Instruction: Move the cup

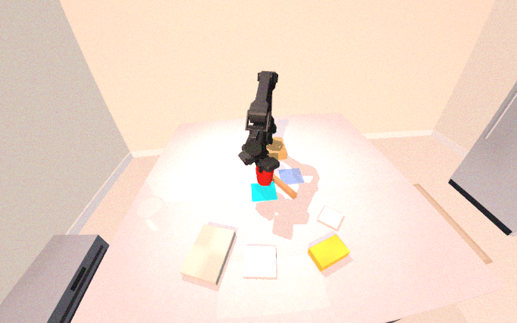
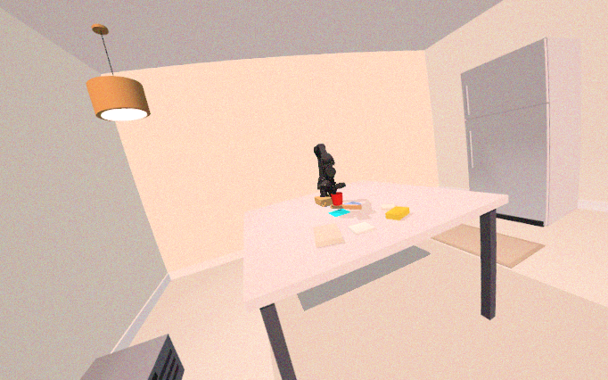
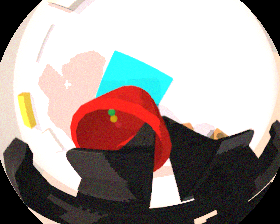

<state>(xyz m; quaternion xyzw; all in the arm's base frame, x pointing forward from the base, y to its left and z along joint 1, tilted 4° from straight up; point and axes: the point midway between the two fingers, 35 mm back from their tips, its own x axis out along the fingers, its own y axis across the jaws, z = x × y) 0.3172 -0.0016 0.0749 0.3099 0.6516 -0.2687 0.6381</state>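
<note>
The red cup (image 1: 264,176) (image 2: 337,199) (image 3: 86,120) is held above the table, close to upright, just behind and partly over the cyan pad (image 1: 264,195) (image 2: 339,213) (image 3: 131,70). A green marble (image 3: 111,112) and a yellow marble (image 3: 114,119) show inside it; others may be hidden. My gripper (image 1: 264,166) (image 3: 157,120) is shut on the cup's wall, one finger inside and one outside. The blue pad (image 1: 291,176) lies bare behind and to the right of the cyan pad in the top view. The cup's underside is hidden in the wrist view.
An orange-brown bar (image 1: 286,188) (image 2: 352,206) lies between the pads. A wooden block (image 1: 281,152) (image 2: 322,201) is near the arm. A yellow block (image 1: 328,252) (image 2: 397,213) (image 3: 26,110), a beige book-like slab (image 1: 209,253) (image 2: 328,235) and two white tiles lie nearer the top camera.
</note>
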